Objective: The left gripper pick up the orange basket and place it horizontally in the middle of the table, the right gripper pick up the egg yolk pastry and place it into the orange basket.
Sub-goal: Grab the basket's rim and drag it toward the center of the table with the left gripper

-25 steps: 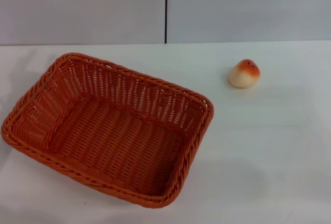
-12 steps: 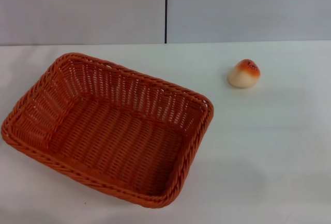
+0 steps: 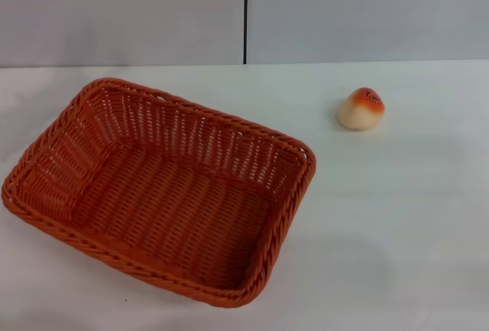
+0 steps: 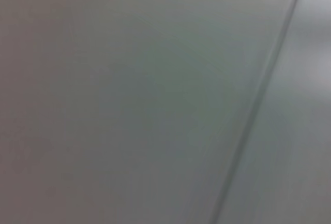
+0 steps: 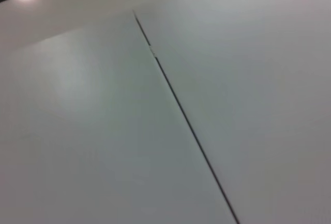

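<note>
In the head view the orange basket [image 3: 160, 189] lies on the white table [image 3: 382, 216] at the left, turned at a slant, its open top up and nothing inside it. The egg yolk pastry [image 3: 361, 109] rests on the table at the back right, well apart from the basket. Neither gripper appears in any view. Both wrist views show grey panels with a dark seam, and the right one also a bright light.
A grey wall with a vertical dark seam [image 3: 245, 14] rises behind the table's far edge. White tabletop stretches to the right of the basket and in front of the pastry.
</note>
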You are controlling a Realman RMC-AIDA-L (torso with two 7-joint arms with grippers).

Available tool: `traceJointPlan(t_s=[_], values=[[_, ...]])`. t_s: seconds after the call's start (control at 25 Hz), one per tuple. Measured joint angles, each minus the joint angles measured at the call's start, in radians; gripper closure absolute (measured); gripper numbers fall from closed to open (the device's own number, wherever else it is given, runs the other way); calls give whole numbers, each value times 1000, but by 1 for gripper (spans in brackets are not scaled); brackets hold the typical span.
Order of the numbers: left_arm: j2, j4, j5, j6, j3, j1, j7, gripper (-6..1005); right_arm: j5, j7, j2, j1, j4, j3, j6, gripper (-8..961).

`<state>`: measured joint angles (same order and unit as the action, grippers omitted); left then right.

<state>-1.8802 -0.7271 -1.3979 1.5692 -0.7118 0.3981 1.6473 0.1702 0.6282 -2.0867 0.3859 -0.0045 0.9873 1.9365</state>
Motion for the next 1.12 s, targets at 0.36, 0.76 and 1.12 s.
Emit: traceJointPlan(t_s=[0.36, 0.76, 1.12], values=[[30, -345, -346, 33, 5, 13, 377, 440, 0, 1, 3, -9, 23, -74, -13, 366], [-13, -587, -812, 189, -4, 104, 648, 436, 0, 1, 3, -23, 32, -135, -17, 367], [-37, -592, -975, 198, 4, 144, 685, 441, 0, 1, 5, -22, 26, -145, -30, 367]])
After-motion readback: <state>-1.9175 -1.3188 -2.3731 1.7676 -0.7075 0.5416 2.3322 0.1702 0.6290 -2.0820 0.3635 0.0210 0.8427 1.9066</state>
